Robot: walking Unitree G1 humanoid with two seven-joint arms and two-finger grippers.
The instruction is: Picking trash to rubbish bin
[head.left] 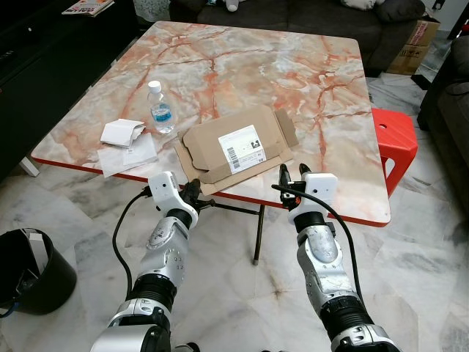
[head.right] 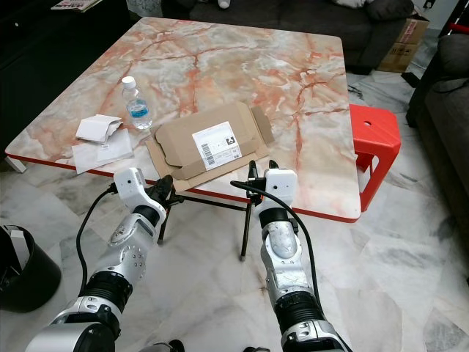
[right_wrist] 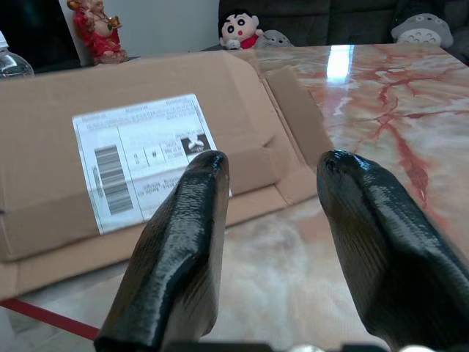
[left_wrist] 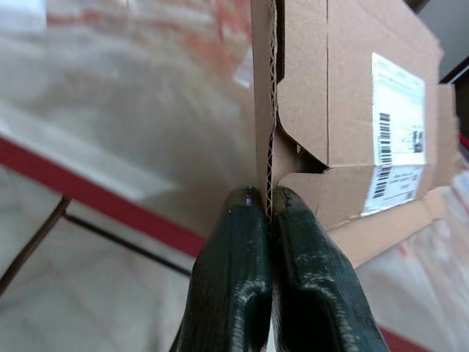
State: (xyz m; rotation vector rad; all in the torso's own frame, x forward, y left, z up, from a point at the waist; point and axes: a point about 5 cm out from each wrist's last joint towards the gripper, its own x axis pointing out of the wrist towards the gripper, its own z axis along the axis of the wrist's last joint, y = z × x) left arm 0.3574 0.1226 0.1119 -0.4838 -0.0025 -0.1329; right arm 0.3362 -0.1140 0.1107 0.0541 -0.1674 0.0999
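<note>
Flattened cardboard box (head.left: 236,150) with a white shipping label (head.left: 243,147), lying on the marbled surface (head.left: 293,81) close to the near, red-trimmed edge, one corner jutting slightly over it

Left pincer (head.left: 196,192) at that near corner, clenched on the edge of the cardboard; in the left wrist view both black fingers (left_wrist: 238,279) pressed together with the corrugated edge caught between the tips

Right pincer (head.left: 293,174) just over the near edge of the surface, beside the right end of the box, released: fingers (right_wrist: 183,242) spread apart, nothing between them, tips pointing toward the label and the folded flap

On the surface, left of the box: a clear plastic water bottle (head.left: 160,108) standing upright with a white cap and blue label, just beside the cardboard; farther left, some white crumpled paper (head.left: 122,132) and a flat white wrapper (head.left: 128,155) near the edge

Down on the marble floor, well to the left of the arms, a black rubbish bin (head.left: 33,270) with a liner, well apart from the box

Red plastic stool (head.left: 394,139) tucked at the right side of the surface; dark sofa (head.left: 293,15) beyond the far edge, and a soft toy (right_wrist: 240,31) seen past the surface in the right wrist view
</note>
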